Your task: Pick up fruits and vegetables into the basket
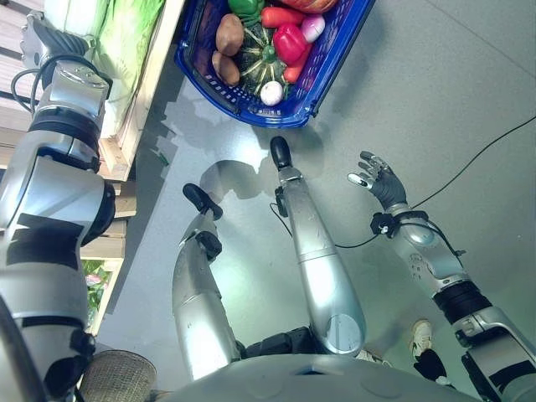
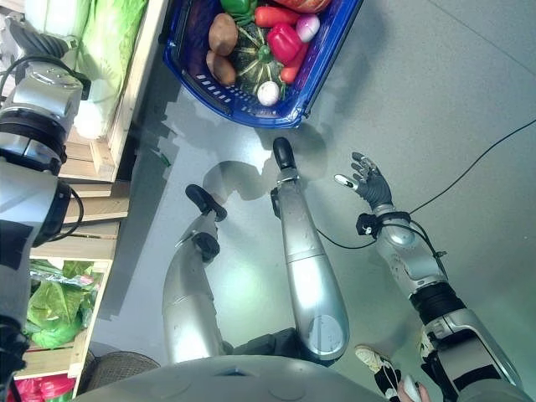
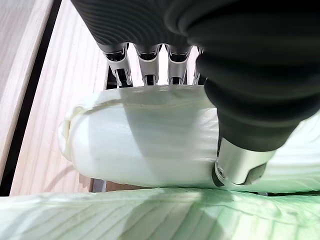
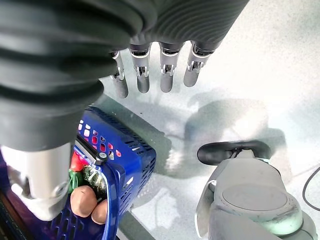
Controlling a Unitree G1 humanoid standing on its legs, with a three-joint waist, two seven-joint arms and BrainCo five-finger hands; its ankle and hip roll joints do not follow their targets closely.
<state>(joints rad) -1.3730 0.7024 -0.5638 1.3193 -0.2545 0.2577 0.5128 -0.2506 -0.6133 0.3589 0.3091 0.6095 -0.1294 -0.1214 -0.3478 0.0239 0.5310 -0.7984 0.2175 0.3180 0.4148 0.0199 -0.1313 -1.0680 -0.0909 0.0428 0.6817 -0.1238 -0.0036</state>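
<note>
Where the left hand [image 3: 250, 75] reaches, fingers [image 3: 120, 70] straddle a cabbage [image 3: 145, 135] — touching.

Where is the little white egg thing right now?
The small white egg-shaped piece lies inside the blue basket on the floor, at the basket's near end, just below the striped green squash and right of the brown potatoes.

No text, label, number or sign can be read in any of the views; the blue basket [image 1: 331, 71], the produce inside it and the wooden crate [image 1: 138, 109] show no legible print.
</note>
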